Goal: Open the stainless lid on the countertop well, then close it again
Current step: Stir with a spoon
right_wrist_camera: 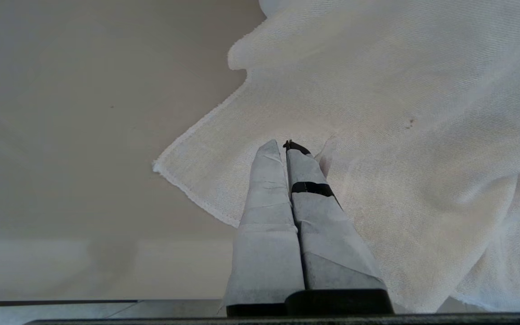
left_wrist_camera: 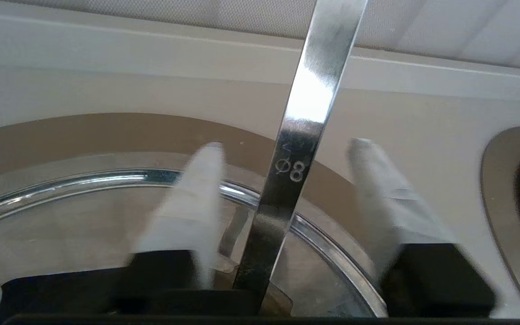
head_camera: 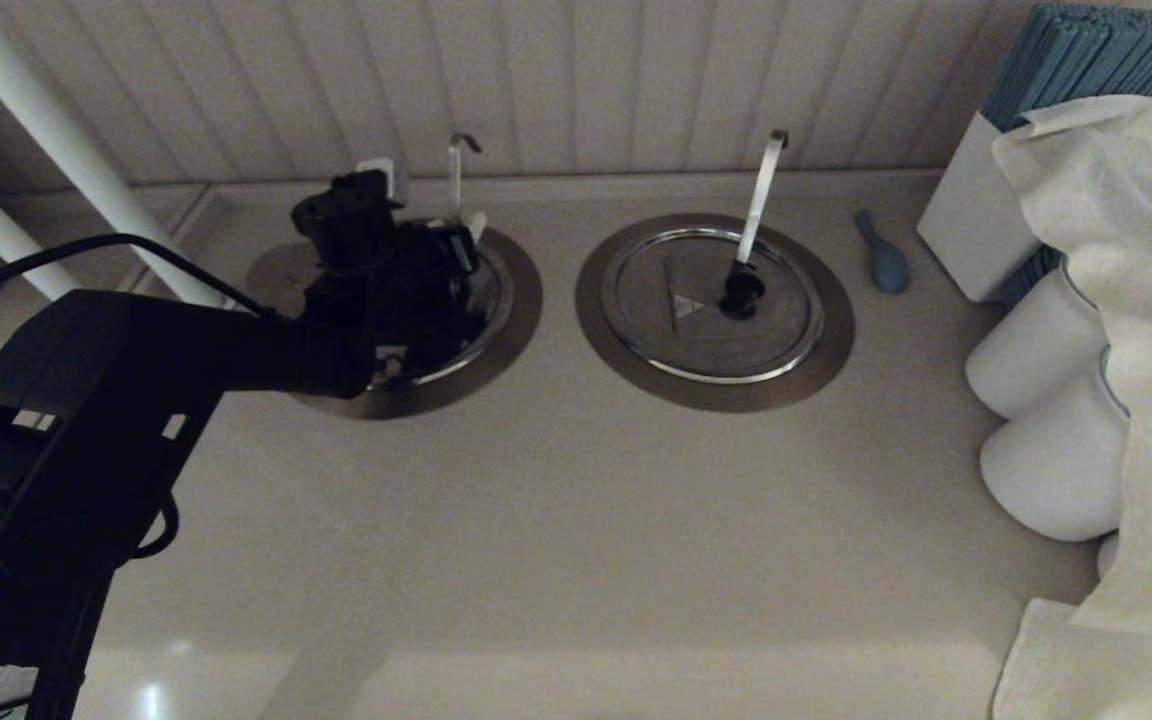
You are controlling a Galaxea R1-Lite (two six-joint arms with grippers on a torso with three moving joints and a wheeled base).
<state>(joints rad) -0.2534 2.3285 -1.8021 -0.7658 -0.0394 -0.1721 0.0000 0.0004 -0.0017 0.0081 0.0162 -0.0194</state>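
The stainless lid [left_wrist_camera: 61, 230] lies flat inside its shiny rim in the countertop well, whose dull-brown ring [head_camera: 521, 320] sits at the back left of the counter. The thin hooked rod [head_camera: 455, 180] rises through the lid. My left gripper [head_camera: 446, 245] hovers low over the lid's far side and covers most of it in the head view. In the left wrist view this gripper [left_wrist_camera: 287, 144] is open, its pale fingers [left_wrist_camera: 197, 198] either side of the rod [left_wrist_camera: 305, 126] and apart from it. The black knob is hidden. My right gripper [right_wrist_camera: 285, 145] is shut and empty above a white cloth [right_wrist_camera: 400, 135].
The twin lid [head_camera: 706, 330] with a pale flat handle [head_camera: 761, 195] lies to the right. A blue spoon [head_camera: 884, 255], a white box [head_camera: 976, 200], white jars [head_camera: 1036, 350] and draped cloth [head_camera: 1136, 300] crowd the right side. White posts [head_camera: 46, 130] stand at the left.
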